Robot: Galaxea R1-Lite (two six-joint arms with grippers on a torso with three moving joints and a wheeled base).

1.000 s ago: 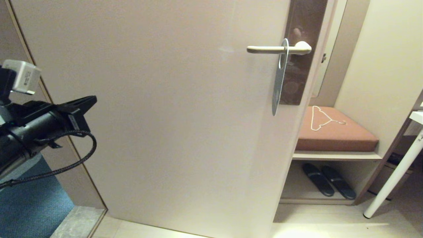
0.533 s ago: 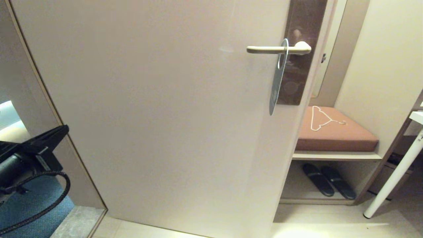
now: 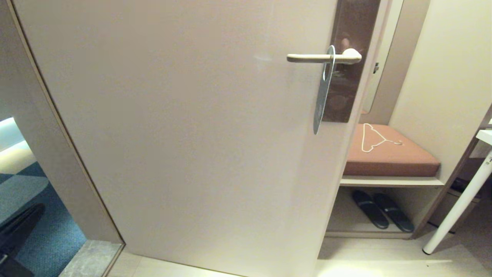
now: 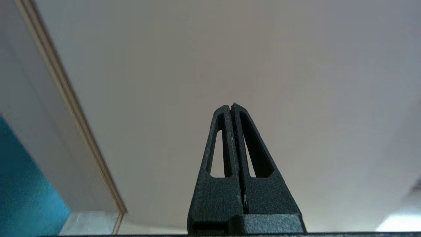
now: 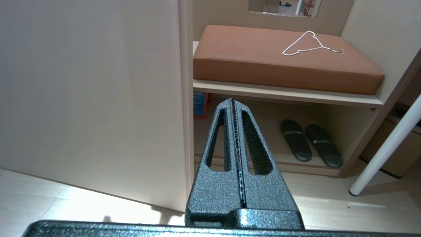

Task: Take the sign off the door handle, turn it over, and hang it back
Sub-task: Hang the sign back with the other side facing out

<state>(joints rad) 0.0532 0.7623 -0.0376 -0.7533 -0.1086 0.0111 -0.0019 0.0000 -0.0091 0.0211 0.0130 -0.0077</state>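
The sign [image 3: 324, 90] hangs from the handle [image 3: 309, 58] on the door [image 3: 184, 127], threaded on by its oval hole near the handle's inner end, close to the dark plate [image 3: 351, 61] behind it. Seen almost edge-on from the head view, the sign shows a blue-grey face and dangles straight down, its lower end below the plate's bottom edge. The handle sits level, pointing toward the robot's left.

The left gripper [image 4: 232, 107] is low at the robot's left; in the head view only a dark part of the arm [image 3: 17, 231] shows at the bottom left corner, over the blue carpet [image 3: 50, 227]. In its wrist view the jaws are pressed together with nothing between them, pointing at the plain door face beside the frame [image 4: 69, 108]. It is well apart from the sign.

The right gripper [image 5: 233, 101] does not show in the head view. In its wrist view its jaws are closed and empty, aimed toward the door's edge and the shelf unit beyond.

To the right of the door, a brown cushion [image 3: 388, 154] lies on a shelf [image 3: 388, 181] with a white wire hanger [image 3: 374, 138] on top. A pair of dark slippers [image 3: 382, 213] rests in the space beneath. A white leg [image 3: 457, 207] slants down to the floor at the far right.
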